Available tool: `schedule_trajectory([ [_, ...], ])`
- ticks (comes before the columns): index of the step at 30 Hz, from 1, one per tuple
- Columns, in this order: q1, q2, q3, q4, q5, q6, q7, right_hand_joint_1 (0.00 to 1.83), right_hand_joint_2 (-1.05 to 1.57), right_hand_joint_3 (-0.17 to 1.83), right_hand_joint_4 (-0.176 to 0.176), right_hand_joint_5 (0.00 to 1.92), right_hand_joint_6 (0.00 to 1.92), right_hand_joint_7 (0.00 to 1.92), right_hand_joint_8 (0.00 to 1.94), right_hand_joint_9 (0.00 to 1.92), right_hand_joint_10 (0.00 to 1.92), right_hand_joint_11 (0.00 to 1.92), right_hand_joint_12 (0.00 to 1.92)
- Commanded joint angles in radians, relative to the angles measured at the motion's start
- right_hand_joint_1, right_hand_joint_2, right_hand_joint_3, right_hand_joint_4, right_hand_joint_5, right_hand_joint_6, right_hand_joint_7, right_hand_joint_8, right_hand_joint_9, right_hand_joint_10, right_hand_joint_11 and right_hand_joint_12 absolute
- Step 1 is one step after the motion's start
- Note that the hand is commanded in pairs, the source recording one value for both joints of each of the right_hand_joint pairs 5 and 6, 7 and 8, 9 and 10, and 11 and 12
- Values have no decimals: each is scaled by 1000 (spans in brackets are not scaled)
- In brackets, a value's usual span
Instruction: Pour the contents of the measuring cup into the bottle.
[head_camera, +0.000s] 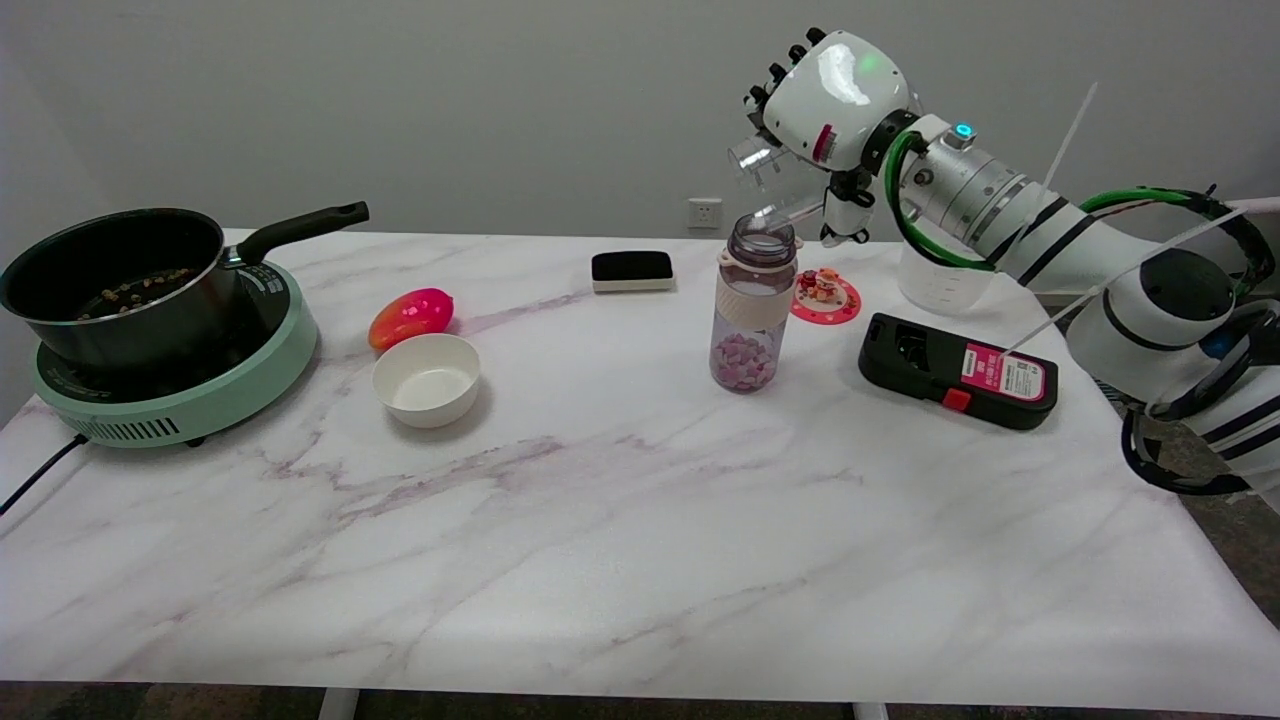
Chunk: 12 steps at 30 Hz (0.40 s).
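The right hand (835, 100) is raised above the table's far side, fingers wrapped round a clear plastic measuring cup (768, 180) that is tipped steeply, its rim pointing down at about 5 o'clock toward the mouth of the bottle. I cannot tell whether anything remains inside the cup.

The clear plastic bottle with a purple-tinted top and white band (753, 320) stands upright just below the cup, open; pink and white pieces fill its bottom part.

At 3 o'clock from the bottle, a second clear measuring beaker (940, 285) stands behind the forearm, partly hidden by it. At 9 o'clock, well apart, sits a white round bowl (427, 379), apparently with nothing in it, and farther left a black saucepan (110, 275) holding dark bits rests on a mint-green hotplate (190, 400).

Near the bottle: a pink round coaster with small figures (826, 296) at 2 o'clock, a black rectangular device with a red label (955, 370) at 4 o'clock, a black-and-white eraser block (632, 270) at 10 o'clock, and a red-orange mango-shaped toy (411, 315) beside the bowl.
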Motion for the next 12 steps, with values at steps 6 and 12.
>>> schedule_trajectory([
  [6, 22, 51, -12, -24, 36, 13, 1, 1158, 1551, 446, 0, 1920, 1920, 1920, 1920, 1624, 1624, 1308, 1308],
  [12, 18, 51, -9, -32, 126, -29, 2, 1149, 1555, 468, 0, 1920, 1920, 1920, 1920, 1628, 1628, 1306, 1306],
])
